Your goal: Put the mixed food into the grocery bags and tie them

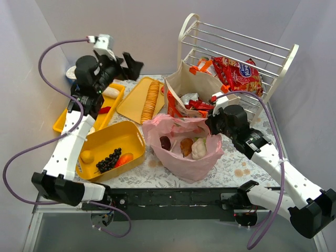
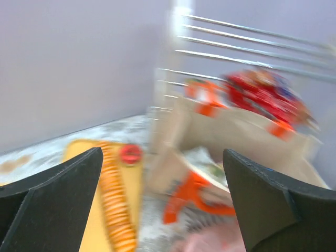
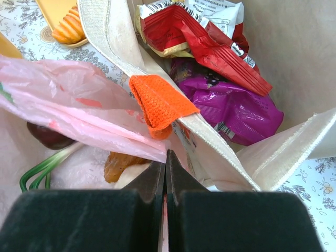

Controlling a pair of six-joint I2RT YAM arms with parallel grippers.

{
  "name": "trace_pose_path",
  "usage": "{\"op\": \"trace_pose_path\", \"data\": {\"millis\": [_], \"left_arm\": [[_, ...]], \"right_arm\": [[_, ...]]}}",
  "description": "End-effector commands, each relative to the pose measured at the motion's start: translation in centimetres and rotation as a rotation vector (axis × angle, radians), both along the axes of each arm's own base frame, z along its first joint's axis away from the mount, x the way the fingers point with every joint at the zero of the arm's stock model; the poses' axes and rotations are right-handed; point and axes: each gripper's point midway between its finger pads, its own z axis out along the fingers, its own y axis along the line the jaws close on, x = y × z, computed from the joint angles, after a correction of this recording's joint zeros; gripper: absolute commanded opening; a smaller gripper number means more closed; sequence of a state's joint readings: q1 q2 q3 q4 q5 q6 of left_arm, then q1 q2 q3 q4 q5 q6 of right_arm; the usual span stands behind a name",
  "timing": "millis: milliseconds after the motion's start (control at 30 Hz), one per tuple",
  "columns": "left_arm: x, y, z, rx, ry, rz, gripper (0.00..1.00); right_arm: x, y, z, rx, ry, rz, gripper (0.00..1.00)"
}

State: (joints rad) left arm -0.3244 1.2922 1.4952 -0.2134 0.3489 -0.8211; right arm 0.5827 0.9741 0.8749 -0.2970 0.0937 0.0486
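The thin translucent pink plastic bag stands at the near centre of the table. The stiff beige boxy tote touches it from behind. The white wire rack stands behind the tote, at the far right corner. The deep yellow plastic tray lies left of the bag, with the flat yellow plastic tray behind it.

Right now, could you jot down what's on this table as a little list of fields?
left gripper: open, holding nothing, up at the far left
right gripper: shut, pinching the rim of the pink bag
pink bag: open; dark red fruit and green stalks inside
beige tote: open; red packet and purple packet inside
deep yellow tray: grapes, yellow fruit
flat yellow tray: row of crackers
rack: big red snack bag lying on it
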Motion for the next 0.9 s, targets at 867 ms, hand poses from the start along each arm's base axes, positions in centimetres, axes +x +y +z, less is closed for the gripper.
{"op": "trace_pose_path", "data": {"millis": [867], "left_arm": [[13.7,33.4,-38.7,0.008,0.957,1.074,0.96]], "right_arm": [[1.4,1.9,-0.1,-0.009,0.156,0.0,0.01]]}}
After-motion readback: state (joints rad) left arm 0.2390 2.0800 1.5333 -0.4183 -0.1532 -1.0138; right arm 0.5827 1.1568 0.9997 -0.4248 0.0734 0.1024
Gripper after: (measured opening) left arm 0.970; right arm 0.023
